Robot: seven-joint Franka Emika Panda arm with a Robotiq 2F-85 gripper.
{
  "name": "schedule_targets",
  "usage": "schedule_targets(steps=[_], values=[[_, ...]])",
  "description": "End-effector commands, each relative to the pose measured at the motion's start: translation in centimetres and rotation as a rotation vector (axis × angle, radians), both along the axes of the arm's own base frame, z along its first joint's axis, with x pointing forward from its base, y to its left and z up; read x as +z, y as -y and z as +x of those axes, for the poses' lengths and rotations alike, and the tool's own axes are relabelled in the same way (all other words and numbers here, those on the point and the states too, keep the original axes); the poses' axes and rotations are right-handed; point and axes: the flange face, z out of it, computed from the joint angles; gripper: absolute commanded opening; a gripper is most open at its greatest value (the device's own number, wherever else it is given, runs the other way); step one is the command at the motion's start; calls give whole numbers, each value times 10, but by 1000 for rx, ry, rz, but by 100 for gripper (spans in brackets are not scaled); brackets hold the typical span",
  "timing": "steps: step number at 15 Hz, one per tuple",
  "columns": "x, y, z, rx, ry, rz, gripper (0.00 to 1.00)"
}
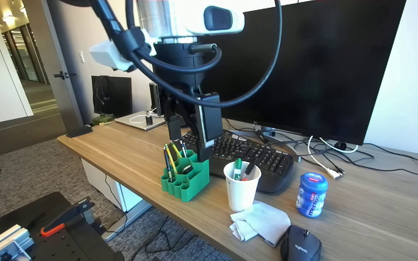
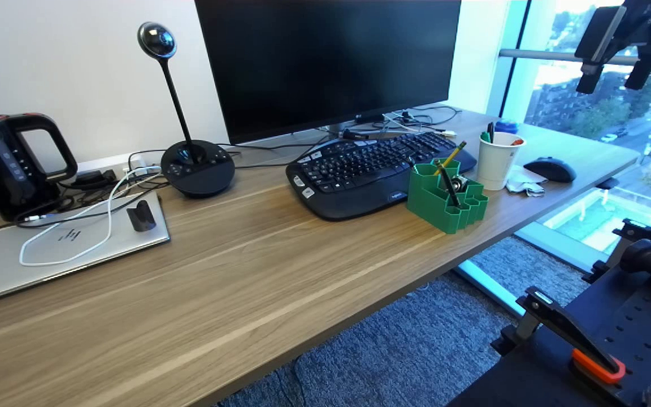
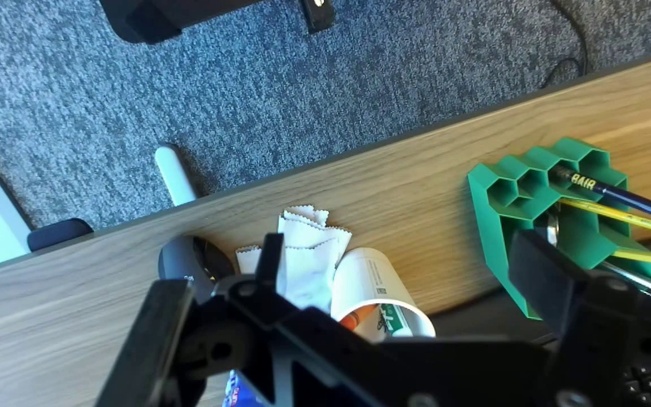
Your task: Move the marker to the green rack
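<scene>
1. Nearest in an exterior view: gripper (image 1: 189,145), spread wide and pointing down.
2. Lower, near the edge of the desk (image 1: 140,148): dark mouse (image 1: 300,244), just beside a folded pale cloth (image 1: 261,221).
3. Past the cloth: upright white paper cup (image 1: 241,194), containing a slim dark marker (image 1: 250,168), tilted and partly above the rim, next to a green-capped marker (image 1: 237,169).
4. Farther along, apart from the cup: green rack (image 1: 200,180), holding pencils (image 1: 171,160) in several compartments.
5. Beyond cup and rack: black keyboard (image 1: 236,148), then large dark monitor (image 1: 303,72) at the back.
</scene>
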Motion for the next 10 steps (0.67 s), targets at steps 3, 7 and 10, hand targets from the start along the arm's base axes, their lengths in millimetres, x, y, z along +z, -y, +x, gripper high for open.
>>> schedule_targets(steps=[3,7,10], values=[[-1,-4,7,-21,19,-9,100],[-2,-11,19,-44,34,-11,100],[-4,-16,29,-61,35,-14,100]])
